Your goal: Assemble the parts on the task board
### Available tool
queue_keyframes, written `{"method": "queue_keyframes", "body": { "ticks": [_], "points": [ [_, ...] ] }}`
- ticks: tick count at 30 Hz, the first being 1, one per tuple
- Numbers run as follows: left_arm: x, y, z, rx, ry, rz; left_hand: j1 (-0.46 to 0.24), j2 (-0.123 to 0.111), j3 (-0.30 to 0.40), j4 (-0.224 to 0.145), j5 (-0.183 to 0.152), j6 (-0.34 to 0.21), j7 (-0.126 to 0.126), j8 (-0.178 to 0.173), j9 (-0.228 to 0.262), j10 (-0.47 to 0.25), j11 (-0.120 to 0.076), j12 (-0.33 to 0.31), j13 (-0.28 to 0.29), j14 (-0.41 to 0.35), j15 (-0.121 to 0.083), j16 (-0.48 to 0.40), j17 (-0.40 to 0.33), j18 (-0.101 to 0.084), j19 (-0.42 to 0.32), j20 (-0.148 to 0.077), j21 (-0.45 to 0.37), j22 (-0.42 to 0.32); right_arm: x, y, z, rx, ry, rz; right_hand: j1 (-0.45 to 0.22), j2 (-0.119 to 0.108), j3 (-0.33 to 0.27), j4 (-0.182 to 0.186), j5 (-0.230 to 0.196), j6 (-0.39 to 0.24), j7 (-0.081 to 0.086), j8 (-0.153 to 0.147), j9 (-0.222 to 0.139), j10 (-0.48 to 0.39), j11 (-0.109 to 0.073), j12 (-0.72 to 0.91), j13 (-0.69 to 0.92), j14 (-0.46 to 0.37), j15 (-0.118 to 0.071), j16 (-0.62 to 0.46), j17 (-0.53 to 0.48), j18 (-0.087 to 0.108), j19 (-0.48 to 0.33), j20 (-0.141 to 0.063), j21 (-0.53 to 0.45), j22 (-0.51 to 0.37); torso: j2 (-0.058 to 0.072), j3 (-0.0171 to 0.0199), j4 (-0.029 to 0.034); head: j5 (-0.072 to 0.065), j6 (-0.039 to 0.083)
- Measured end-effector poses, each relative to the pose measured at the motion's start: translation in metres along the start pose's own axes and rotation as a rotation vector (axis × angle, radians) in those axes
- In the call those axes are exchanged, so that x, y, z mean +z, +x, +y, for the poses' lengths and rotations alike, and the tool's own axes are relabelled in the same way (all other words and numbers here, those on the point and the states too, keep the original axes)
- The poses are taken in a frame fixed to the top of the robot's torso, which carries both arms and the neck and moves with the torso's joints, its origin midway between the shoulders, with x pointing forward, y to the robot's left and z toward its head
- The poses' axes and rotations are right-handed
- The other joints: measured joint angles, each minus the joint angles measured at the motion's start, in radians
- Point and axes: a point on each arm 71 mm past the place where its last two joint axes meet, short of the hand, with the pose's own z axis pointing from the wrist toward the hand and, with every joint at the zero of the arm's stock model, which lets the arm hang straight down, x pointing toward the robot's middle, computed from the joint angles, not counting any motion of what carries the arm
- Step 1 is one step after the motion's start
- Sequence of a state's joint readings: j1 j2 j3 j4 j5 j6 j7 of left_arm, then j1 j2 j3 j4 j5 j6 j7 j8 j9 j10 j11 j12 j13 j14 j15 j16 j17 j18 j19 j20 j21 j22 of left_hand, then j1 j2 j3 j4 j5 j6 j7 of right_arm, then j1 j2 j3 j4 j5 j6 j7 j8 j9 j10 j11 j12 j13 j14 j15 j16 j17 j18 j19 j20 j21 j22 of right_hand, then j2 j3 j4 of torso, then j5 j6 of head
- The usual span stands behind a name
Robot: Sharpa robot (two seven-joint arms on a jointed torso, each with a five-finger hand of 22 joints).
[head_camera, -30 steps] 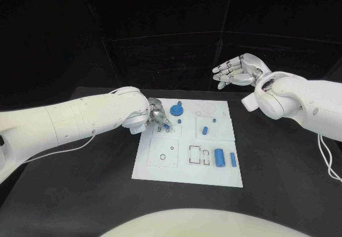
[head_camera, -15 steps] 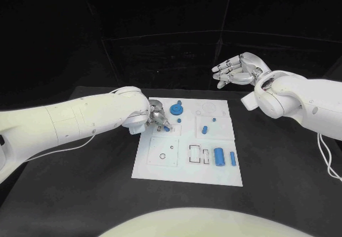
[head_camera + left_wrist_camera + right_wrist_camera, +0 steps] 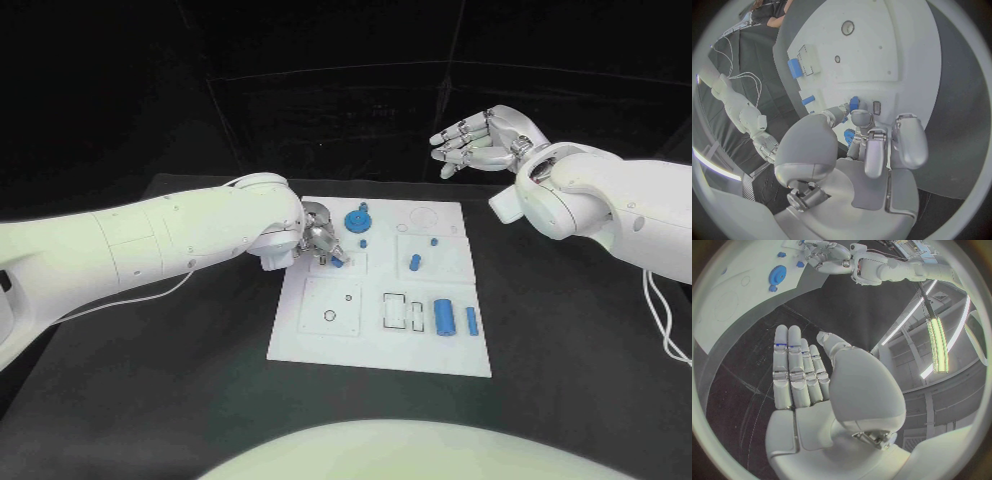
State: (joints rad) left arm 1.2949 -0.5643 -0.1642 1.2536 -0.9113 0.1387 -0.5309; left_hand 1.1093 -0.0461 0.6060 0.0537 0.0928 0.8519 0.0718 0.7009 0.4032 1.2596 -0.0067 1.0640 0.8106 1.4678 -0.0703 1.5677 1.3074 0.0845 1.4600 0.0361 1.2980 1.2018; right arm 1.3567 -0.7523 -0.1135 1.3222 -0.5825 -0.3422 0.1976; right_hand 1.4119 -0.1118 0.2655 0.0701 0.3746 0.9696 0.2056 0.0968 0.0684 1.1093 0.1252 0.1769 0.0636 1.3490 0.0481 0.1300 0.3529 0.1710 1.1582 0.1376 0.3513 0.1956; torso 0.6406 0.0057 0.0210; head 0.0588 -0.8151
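A white task board point(image 3: 378, 345) is laid on the black table point(image 3: 159, 360), with its long side running from near to far. The left hand point(image 3: 317, 238) is lowered over the far left part of the board, and a small blue peg point(image 3: 336, 260) is pinched between its fingertips point(image 3: 857, 118); contact with the board cannot be told. In the left wrist view the same peg is seen at the fingertips beside a small dark slot point(image 3: 876, 107) in the board.

Just far of that hand, a blue gear point(image 3: 359, 219) is seated on the board, and a tiny blue piece point(image 3: 364, 243) lies near it. A short blue pin point(image 3: 414, 264) is found near the board's middle, towards the right. On the near right part, a blue cylinder point(image 3: 444, 318) and a thinner blue rod point(image 3: 470, 321) are laid side by side, next to two empty rectangular outlines point(image 3: 394, 311).

The right hand point(image 3: 483, 142) is held up in the air beyond the far right corner of the board, well apart from it. Nothing is held in it, and its fingers point(image 3: 792, 370) are stretched out, lying close together.
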Motion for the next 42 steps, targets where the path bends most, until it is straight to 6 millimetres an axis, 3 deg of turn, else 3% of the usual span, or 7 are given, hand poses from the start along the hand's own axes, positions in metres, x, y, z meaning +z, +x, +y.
{"method": "queue_keyframes", "body": {
  "ticks": [42],
  "points": [
    [-0.0007,0.0081,0.0091,-0.107,0.039,-0.154,-0.018,-0.009,0.011,-0.010,0.000,0.008,-0.007,0.017,-0.007,0.015,-0.014,0.012,0.016,-0.001,-0.006,0.000,0.000,0.000,0.003,-0.003,0.009,0.020,0.0002,-0.0004,-0.0003,-0.001,0.000,0.000,-0.004,0.004,0.000,0.000,0.000,0.000,0.000,0.000,0.000,0.000,0.000,0.000,0.000,0.000,0.000,0.000,-0.001,0.000,0.000,0.000,0.000,-0.001,0.000,-0.0013,0.0005,0.001,-0.009]
  ]
}}
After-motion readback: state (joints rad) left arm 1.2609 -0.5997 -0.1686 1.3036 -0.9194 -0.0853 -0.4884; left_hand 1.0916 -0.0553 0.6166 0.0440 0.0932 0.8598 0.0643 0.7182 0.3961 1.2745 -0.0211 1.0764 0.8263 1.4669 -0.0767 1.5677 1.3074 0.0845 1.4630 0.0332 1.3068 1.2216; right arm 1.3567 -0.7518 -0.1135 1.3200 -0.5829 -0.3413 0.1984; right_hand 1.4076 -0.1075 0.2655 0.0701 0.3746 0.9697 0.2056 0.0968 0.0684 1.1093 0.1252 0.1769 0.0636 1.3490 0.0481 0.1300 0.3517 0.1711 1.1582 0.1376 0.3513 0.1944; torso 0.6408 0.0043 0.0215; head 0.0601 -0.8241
